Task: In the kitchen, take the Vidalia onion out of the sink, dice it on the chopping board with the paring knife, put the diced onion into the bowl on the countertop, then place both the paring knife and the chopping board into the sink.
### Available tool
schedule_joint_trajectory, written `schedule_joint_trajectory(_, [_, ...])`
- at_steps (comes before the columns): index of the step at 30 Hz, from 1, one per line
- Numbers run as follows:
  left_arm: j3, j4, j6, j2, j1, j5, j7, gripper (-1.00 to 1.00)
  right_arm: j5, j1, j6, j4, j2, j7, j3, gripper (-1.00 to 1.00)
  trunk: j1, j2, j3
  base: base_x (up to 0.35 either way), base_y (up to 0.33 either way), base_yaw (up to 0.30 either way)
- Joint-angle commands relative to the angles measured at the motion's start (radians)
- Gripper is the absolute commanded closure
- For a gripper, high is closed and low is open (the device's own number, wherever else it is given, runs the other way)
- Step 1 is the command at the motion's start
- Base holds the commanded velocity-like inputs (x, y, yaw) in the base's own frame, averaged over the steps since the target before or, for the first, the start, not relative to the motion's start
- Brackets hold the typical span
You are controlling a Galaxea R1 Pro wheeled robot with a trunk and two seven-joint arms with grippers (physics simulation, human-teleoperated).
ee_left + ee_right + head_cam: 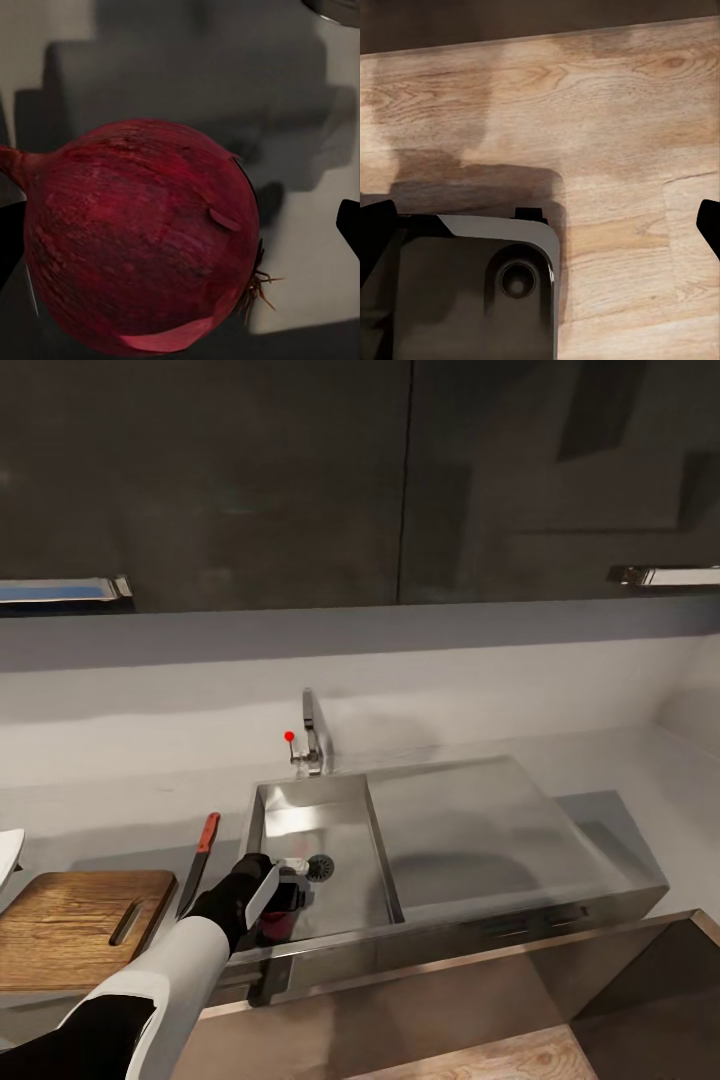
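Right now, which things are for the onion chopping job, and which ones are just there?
For the job:
- Vidalia onion, between the left end effector's fingers
- sink
- chopping board
- paring knife, beside the board
- bowl, just its edge showing
- countertop

Just there:
- tap with its red knob
- upper cabinets
- wooden floor

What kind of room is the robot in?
It looks like a kitchen. There is a steel sink with a tap set into a grey countertop, dark cabinets on the wall above, and a wooden chopping board with a paring knife beside it.
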Motion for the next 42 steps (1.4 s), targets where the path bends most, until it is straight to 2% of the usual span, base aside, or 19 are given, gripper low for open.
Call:
schedule_joint_trajectory(1, [-0.004, -0.001, 0.004, 0.0, -0.001, 0.01, 0.008, -1.0, 0.005, -0.001, -0.003, 0.001, 0.0, -0.004, 0.0, -1.0, 0.0, -0.002, -0.002, 0.0, 0.0, 0.0])
schedule_joint_trajectory(14, [-0.004, -0.002, 0.004, -0.002, -0.001, 0.01, 0.009, -1.0, 0.005, -0.001, -0.003, 0.001, 0.0, -0.003, 0.001, -1.0, 0.0, -0.002, -0.002, 0.0, 0.0, 0.0])
schedule_joint_trajectory(15, [-0.004, -0.002, 0.004, -0.002, -0.001, 0.01, 0.009, 1.0, 0.005, -0.001, -0.002, 0.001, -0.001, -0.004, 0.0, -1.0, 0.0, -0.002, -0.002, 0.0, 0.0, 0.0])
schedule_joint_trajectory(23, [-0.001, -0.003, 0.006, -0.003, -0.001, 0.011, 0.009, 1.0, 0.003, -0.001, -0.002, 0.003, 0.0, -0.004, -0.001, -1.0, 0.0, -0.002, 0.0, 0.0, 0.0, -0.016])
schedule_joint_trajectory(38, [0.002, -0.013, 0.008, -0.016, -0.001, 0.012, 0.01, 1.0, 0.003, -0.001, -0.002, 0.004, -0.001, -0.004, -0.001, -1.0, 0.0, -0.002, 0.022, 0.0, 0.0, -0.107])
schedule_joint_trajectory(39, [0.002, -0.018, 0.008, -0.017, -0.001, 0.012, 0.01, 1.0, 0.003, -0.001, -0.002, 0.004, -0.001, -0.004, -0.001, -1.0, 0.0, -0.002, 0.024, 0.0, 0.0, -0.111])
schedule_joint_trajectory(40, [0.0, -0.08, 0.01, -0.017, -0.001, 0.012, 0.01, 1.0, 0.003, -0.001, -0.002, 0.004, -0.001, -0.004, -0.001, -1.0, 0.0, -0.002, 0.025, 0.0, 0.0, -0.109])
schedule_joint_trajectory(42, [-0.001, -0.134, 0.019, -0.017, -0.001, 0.013, 0.01, 1.0, 0.003, -0.001, -0.002, 0.003, -0.001, -0.004, -0.001, -1.0, 0.0, -0.002, 0.028, 0.0, 0.0, -0.106])
